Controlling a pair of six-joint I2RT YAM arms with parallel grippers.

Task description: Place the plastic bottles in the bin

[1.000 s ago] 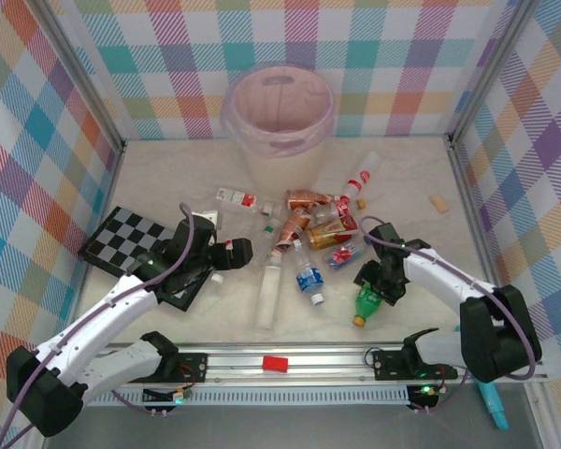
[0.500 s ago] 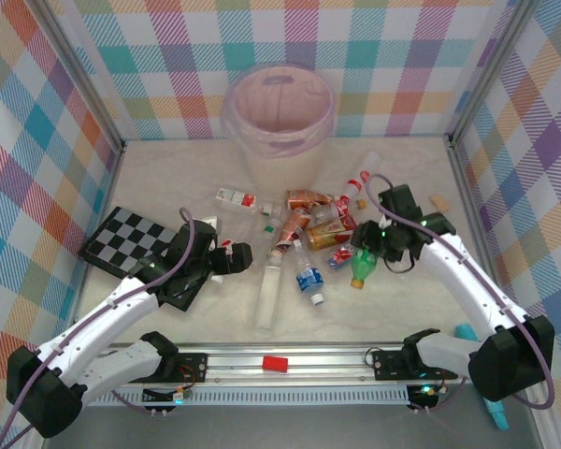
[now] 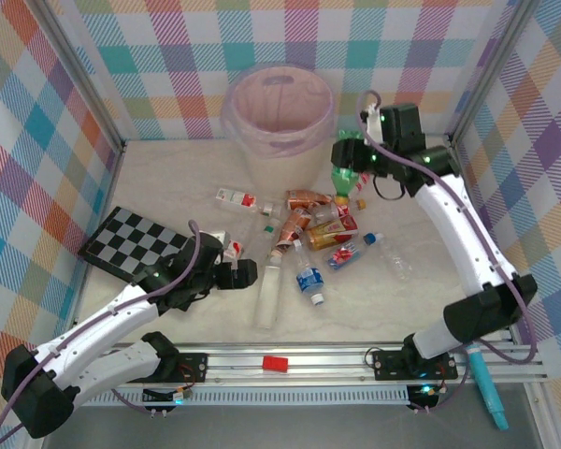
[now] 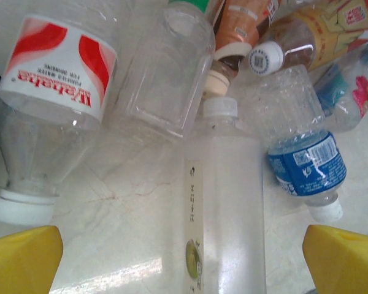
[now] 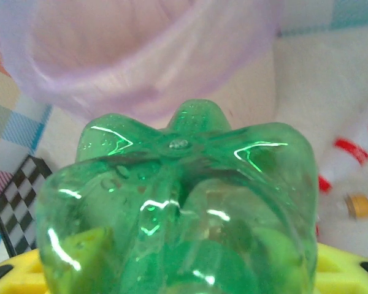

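The bin (image 3: pixel 273 173) stands at the back of the worktop (image 3: pixel 168 182), close to the plaid walls (image 3: pixel 56 140). Bare, pale, marbled surface lies open on both its sides. It is round and beige, its rim wrapped in a thin, translucent pinkish liner (image 3: pixel 232 122). In front of the bin the bottles (image 3: pixel 309 224) lie in a loose heap of clear, crinkled plastic, several touching or crossing. Further front and to the bin's left the board (image 3: pixel 122 238) lies flat, in black and white squares.

The right arm reaches long toward the bin, and the right hand (image 3: pixel 358 157) is raised just beside the bin's right rim, pinching the green bottle (image 5: pixel 178 202) across its body. From the wrist, the bottle's glossy, lobed base points at the bin's rim, with a yellow finger (image 5: pixel 346 266) at either side. From above, the bottle sits beside the rim rather than over the opening.

The left hand (image 3: pixel 246 272) is low, well in front of the bin and a little left, spread wide and holding nothing. Its yellow fingertips (image 4: pixel 21 257) stand far apart. Between them lies a tall frosted bottle (image 4: pixel 224 202), its white cap toward the bin. A blue-labelled bottle (image 4: pixel 306 165) and a red-and-white one (image 4: pixel 55 79) lie at its sides, caps pointing away from the bin.
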